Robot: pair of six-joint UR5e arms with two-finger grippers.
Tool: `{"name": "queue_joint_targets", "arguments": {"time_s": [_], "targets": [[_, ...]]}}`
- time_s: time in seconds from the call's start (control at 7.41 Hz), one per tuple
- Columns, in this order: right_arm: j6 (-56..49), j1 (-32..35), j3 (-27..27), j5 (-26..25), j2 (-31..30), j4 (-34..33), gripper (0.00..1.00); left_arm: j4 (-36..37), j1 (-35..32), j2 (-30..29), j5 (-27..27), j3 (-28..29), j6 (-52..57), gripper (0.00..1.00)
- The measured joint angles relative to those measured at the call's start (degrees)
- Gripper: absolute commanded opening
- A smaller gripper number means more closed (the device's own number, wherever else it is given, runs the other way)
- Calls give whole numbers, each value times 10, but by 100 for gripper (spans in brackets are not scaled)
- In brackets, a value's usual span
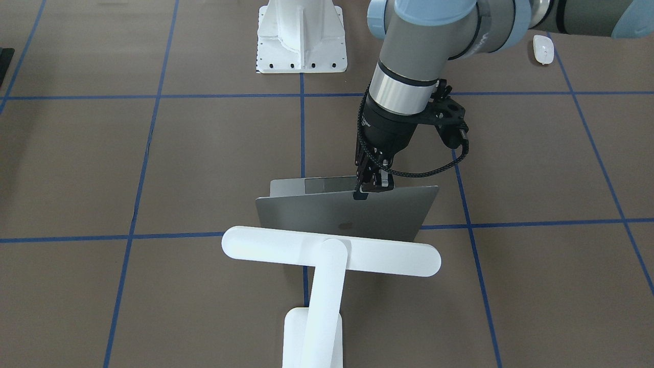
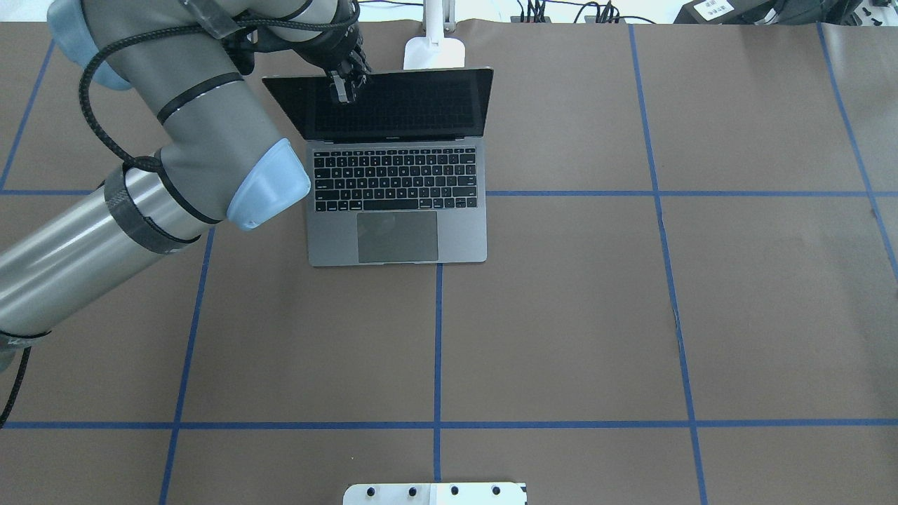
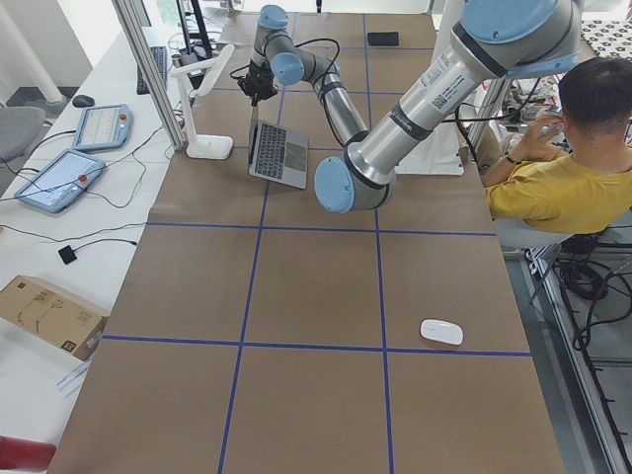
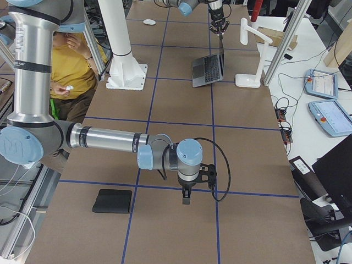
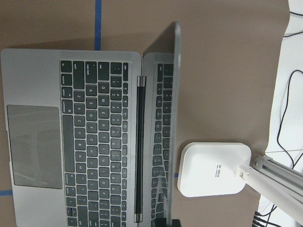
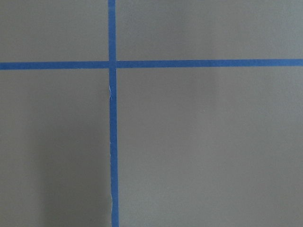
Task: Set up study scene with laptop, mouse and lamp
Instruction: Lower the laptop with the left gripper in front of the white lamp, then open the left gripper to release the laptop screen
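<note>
Brown counter with blue tape grid, from the front: left tool pinched onto the raised lid edge of the laptop, lamp just beside its back; mouse well apart, toward the robot's left. Overhead: keyboard exposed, screen dark. Right end: right tool low over the counter, empty, whether open or closed impossible to tell.
</note>
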Motion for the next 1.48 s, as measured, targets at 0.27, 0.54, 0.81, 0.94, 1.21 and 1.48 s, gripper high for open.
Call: {"name": "queue_joint_targets", "arguments": {"time_s": [0.27, 0.54, 0.81, 0.94, 1.21, 1.48], "targets": [[0, -2, -3, 0, 0, 0, 100, -44, 27, -12, 47, 34, -11, 0], [0, -3, -4, 0, 0, 0, 100, -81, 51, -14, 95, 56, -13, 0], [0, -5, -5, 0, 1, 0, 100, -108, 61, -12, 125, 72, -13, 0], [0, -6, -5, 0, 1, 0, 100, -121, 62, -12, 132, 82, -13, 0], [0, -8, -5, -1, 1, 1, 100, -139, 63, -11, 136, 96, -13, 0], [0, -9, -5, -1, 1, 0, 100, -142, 63, -8, 137, 98, -12, 29]]}}
